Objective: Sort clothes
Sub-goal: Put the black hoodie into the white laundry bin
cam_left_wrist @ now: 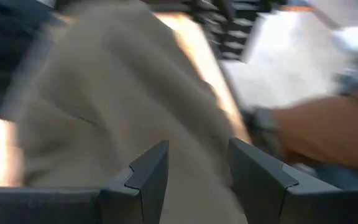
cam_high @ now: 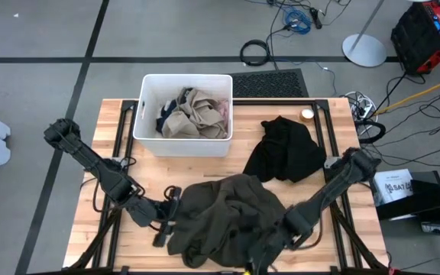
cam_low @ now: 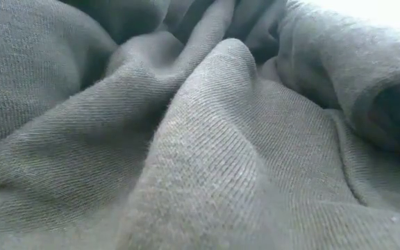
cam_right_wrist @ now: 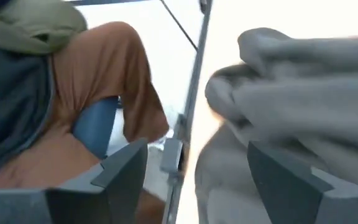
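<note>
A dark olive green garment [cam_high: 228, 214] lies crumpled on the table's near middle and fills the low view [cam_low: 221, 139]. My left gripper [cam_high: 168, 214] is at its left edge, with no fabric between its fingers. My right gripper [cam_high: 270, 246] stands open over the garment's near right part. In the right wrist view, folds [cam_right_wrist: 303, 81] lie beside one of its fingers, and I cannot tell if they touch. A black garment [cam_high: 285, 149] lies flat at the right. Tan [cam_high: 193, 114], navy and pink clothes sit in the white bin [cam_high: 145, 107]. My left gripper has the olive garment's left edge [cam_left_wrist: 197, 186] below its two fingers, which come from the table's left and slant down. The garment lies slack on the table.
The bin stands at the table's far middle. A small round object [cam_high: 306, 114] sits at the far right, by the black garment. Bare wood shows at the far left and near left. A person in orange trousers [cam_right_wrist: 110, 81] sits beyond the table's edge.
</note>
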Robot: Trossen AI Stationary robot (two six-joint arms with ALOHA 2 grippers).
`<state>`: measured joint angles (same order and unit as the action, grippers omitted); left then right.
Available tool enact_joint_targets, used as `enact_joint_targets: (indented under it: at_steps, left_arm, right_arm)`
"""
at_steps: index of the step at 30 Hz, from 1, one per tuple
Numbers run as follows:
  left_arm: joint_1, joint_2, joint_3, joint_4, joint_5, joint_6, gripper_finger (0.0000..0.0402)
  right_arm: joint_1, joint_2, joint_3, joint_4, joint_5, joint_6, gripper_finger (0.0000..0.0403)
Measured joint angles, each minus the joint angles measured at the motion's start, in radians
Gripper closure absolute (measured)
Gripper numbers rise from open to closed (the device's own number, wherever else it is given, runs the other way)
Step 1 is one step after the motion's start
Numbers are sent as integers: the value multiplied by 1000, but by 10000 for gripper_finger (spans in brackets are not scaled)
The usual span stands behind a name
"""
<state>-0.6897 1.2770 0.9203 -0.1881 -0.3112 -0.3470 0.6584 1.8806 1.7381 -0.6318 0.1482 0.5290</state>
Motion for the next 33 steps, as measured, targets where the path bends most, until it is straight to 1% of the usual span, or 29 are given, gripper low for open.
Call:
enact_joint_targets:
  at_steps: [2,4,5,7,9,10,11,13,16,18,20,22,24,26,30,33]
  left_arm:
    - [-10,0,0,-17,113,-54,228]
    - [-28,0,0,-59,148,-136,228]
    - [-39,0,0,-88,136,-182,228]
    - [-58,0,0,-149,43,-304,228]
    - [-69,0,0,-213,-77,-490,228]
    - [-71,0,0,-245,-108,-588,228]
    - [-70,0,0,-278,-121,-672,228]
    - [-70,9,0,-338,-125,-761,228]
    - [-62,35,0,-441,-96,-798,228]
    - [-51,62,0,-478,-55,-735,228]
    - [-43,97,0,-490,-37,-666,228]
    - [-24,123,0,-470,-23,-679,228]
    - [15,147,0,-474,13,-775,228]
    - [42,173,-2,-481,33,-819,228]
    - [87,173,-50,-417,90,-800,228]
    - [127,157,-128,-310,129,-775,228]
  right_arm:
    - [5,41,0,55,4,-63,144]
    - [2,77,0,77,15,-91,148]
    - [-2,93,0,79,20,-96,150]
    - [-12,118,0,81,24,-96,154]
    - [-22,135,0,92,14,-89,158]
    - [-25,137,0,91,5,-86,159]
    - [-26,138,0,95,2,-78,160]
    - [-25,138,0,99,5,-70,160]
    - [-20,139,0,99,6,-63,161]
    - [-14,139,0,102,11,-49,161]
    - [-13,139,0,103,11,-40,161]
    - [-9,139,0,103,13,-18,161]
    - [-9,139,0,102,13,2,161]
    - [-9,139,0,102,13,14,161]
    - [-9,139,0,96,10,7,161]
    - [-20,139,0,85,2,-21,161]
